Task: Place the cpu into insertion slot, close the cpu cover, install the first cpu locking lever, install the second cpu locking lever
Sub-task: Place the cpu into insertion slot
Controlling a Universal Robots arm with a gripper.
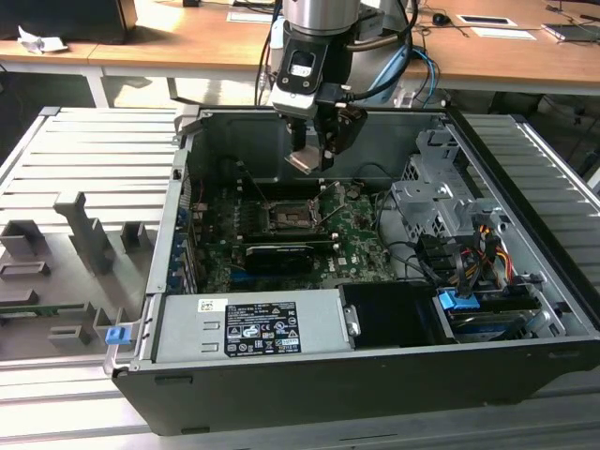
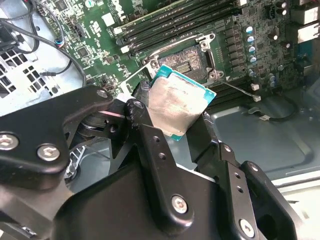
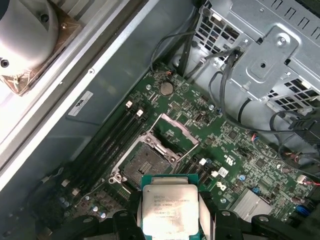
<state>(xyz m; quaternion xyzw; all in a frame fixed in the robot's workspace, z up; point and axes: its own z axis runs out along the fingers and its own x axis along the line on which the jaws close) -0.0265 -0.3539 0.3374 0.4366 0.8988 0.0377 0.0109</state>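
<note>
The pincer (image 2: 175, 107) sat closest to the lens in both wrist views, its black fingers (image 2: 145, 107) clenched on two opposite edges of the cpu (image 2: 180, 102); the chip's silvery top faced the camera, its green border showing along the free edges. In the first wrist view the cpu (image 3: 170, 207) hung in the pincer (image 3: 170, 222) clear of the board (image 3: 235, 150), with the slot (image 3: 145, 165) just beyond it, bare and dark inside its metal rim. The cover (image 3: 180, 127) stood swung open on the slot's far side, so nothing blocked the way in. In the exterior view the pincer (image 1: 314, 155) held the cpu (image 1: 305, 161) above the slot (image 1: 289, 217) and towards the back wall of the case (image 1: 375, 375); two thin rods (image 1: 249, 190), likely the levers, stood up beside the slot. The case lay open on the slatted worktop (image 1: 75, 150).

By my reading the first step was in hand: the chip was carried but not seated; cover and levers were not yet closed. Seating it would call for squaring the chip's edges with the slot's rim, bringing it level, and a gentle straight descent; a tilted or offset drop could harm the contacts.
</note>
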